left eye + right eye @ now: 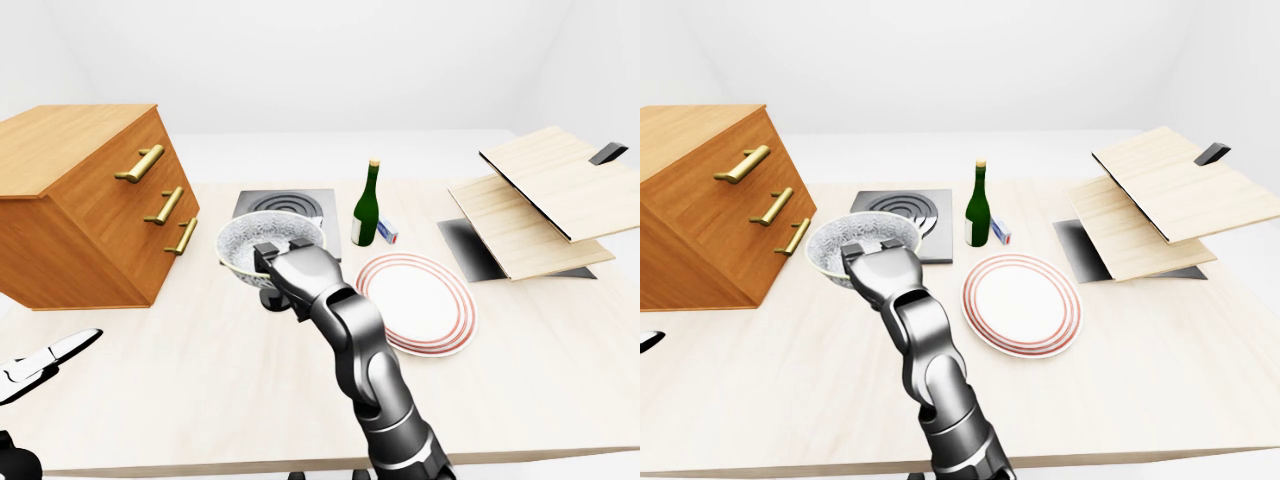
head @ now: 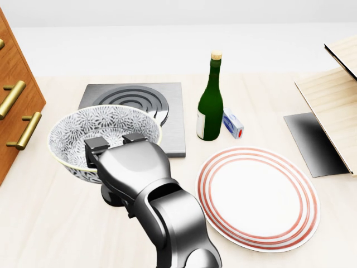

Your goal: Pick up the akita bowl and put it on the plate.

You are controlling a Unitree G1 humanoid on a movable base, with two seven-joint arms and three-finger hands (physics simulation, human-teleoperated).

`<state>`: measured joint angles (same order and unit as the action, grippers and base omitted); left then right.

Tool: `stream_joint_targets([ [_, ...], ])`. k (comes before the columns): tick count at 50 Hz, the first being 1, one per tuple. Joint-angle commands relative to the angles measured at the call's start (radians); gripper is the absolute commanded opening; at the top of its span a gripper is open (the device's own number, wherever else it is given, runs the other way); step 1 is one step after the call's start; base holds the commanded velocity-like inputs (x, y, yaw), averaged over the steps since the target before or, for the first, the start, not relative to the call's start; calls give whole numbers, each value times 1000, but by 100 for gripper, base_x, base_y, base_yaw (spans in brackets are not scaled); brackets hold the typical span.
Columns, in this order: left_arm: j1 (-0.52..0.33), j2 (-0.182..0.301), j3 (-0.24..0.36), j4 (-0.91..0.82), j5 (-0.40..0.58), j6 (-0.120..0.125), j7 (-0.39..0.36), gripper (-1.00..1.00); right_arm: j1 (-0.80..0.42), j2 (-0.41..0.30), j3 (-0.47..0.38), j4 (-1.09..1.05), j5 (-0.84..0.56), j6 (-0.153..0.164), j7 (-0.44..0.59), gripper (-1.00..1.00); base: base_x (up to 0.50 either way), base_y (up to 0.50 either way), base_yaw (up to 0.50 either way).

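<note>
The akita bowl [image 2: 100, 129], white with a grey flower pattern, hangs just above the table, left of the plate; a solid dark shape shows below it. My right hand [image 2: 115, 142] is shut on the bowl's near rim, with two fingertips [image 2: 96, 143] hooked over the edge. The white plate [image 2: 259, 198] with red rings lies flat and bare on the table, to the right of the hand. In the left-eye view my left hand [image 1: 45, 362] rests low at the bottom left, fingers stretched out and holding nothing.
A black hob plate [image 2: 134, 103] lies behind the bowl. A green bottle [image 2: 211, 100] and a small box [image 2: 233, 124] stand above the plate. A wooden drawer cabinet [image 1: 90, 200] is at the left; tilted wooden boards [image 1: 540, 200] at the right.
</note>
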<state>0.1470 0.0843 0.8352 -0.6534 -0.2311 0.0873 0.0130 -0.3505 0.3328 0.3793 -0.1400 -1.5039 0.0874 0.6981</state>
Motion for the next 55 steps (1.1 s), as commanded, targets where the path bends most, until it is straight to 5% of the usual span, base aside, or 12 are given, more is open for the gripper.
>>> stream_joint_targets([
  [1,2,-1,-1,5,1,0,1,100,11,-17,-14,-27,-20,0,0,-100,0,0,0],
  [55,8,-6,6,-8,-1,0,0,100,105,-160,-91,-150,68,0,0,-100,0,0,0],
])
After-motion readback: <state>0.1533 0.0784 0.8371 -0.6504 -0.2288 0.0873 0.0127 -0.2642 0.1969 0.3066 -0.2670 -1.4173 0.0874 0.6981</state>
